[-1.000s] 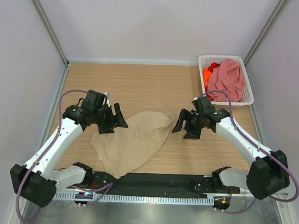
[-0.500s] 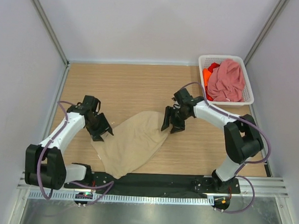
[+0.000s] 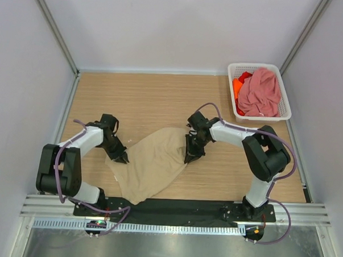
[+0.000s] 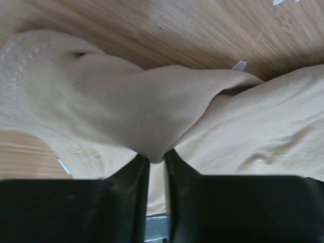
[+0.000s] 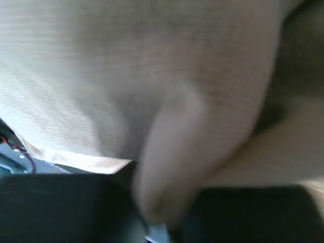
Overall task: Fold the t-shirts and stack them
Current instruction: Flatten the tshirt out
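Beige shirt: lower centre of the top view, crumpled on the table — I judge no fold made yet.
Left gripper: clenched on a fold at the shirt's left edge.
Right gripper: wrist view is blurred; I read it as pinching the right edge.
Pink shirt, orange shirt: upper right, heaped in the basket — both left to do.

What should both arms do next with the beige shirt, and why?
Probably lift both together and pull apart: the left gripper and right gripper each pinch a fold of the beige t-shirt, which lies crumpled on the table.
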Available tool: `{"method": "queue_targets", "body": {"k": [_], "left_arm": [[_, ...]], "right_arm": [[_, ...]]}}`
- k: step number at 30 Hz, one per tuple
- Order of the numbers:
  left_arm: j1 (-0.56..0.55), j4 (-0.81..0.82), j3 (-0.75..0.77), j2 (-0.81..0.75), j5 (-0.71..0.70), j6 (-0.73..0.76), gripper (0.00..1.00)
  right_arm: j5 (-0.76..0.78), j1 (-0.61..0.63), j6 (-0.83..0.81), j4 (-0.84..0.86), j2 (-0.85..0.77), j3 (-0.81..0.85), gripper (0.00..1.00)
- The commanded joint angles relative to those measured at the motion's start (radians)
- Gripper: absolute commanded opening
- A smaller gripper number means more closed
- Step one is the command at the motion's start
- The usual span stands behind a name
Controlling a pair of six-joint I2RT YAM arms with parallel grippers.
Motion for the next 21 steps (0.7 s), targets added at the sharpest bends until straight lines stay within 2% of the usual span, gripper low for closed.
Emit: {"method": "queue_targets", "body": {"k": [1, 2, 5, 8, 9, 10, 11, 13, 14, 15, 17, 20, 21], "left_arm": [[0.003, 0.064, 0.019, 0.016, 0.021, 0.018, 0.12], [0.003, 0.058, 0.029, 0.013, 0.024, 0.024, 0.0], [-0.022, 0.007, 0.086, -0.051, -0.014, 0.052, 0.0], [-0.078, -0.043, 0.153, -0.113, -0.061, 0.061, 0.02], [-0.094, -0.052, 0.17, -0.122, -0.069, 0.06, 0.07], [-0.117, -0.062, 0.186, -0.143, -0.083, 0.06, 0.13], [-0.166, -0.08, 0.227, -0.154, -0.104, 0.057, 0.3], [-0.22, -0.143, 0.258, -0.18, -0.178, 0.045, 0.49], [-0.262, -0.164, 0.267, -0.209, -0.193, 0.038, 0.66], [-0.278, -0.193, 0.263, -0.226, -0.201, 0.031, 0.73], [-0.304, -0.217, 0.229, -0.283, -0.201, 0.006, 0.78], [-0.37, -0.206, 0.122, -0.346, -0.163, -0.04, 0.76], [-0.438, -0.192, 0.065, -0.381, -0.148, -0.058, 0.75]], "right_arm": [[-0.004, 0.0, 0.013, 0.037, -0.029, 0.013, 0.11], [-0.001, 0.0, 0.018, 0.034, -0.042, 0.009, 0.01], [0.06, 0.0, 0.053, 0.01, -0.168, -0.033, 0.01], [0.197, 0.0, 0.131, -0.032, -0.369, -0.115, 0.01], [0.247, 0.0, 0.168, -0.058, -0.421, -0.148, 0.01], [0.313, 0.0, 0.197, -0.062, -0.54, -0.227, 0.01], [0.353, 0.0, 0.226, -0.07, -0.591, -0.269, 0.01], [0.405, -0.003, 0.32, -0.09, -0.686, -0.385, 0.01], [0.401, -0.001, 0.343, -0.095, -0.747, -0.415, 0.01], [0.39, -0.003, 0.364, -0.087, -0.766, -0.438, 0.01], [0.372, -0.001, 0.378, -0.093, -0.795, -0.468, 0.01], [0.372, -0.001, 0.383, -0.095, -0.817, -0.475, 0.01], [0.372, -0.001, 0.377, -0.089, -0.819, -0.473, 0.01]]}}
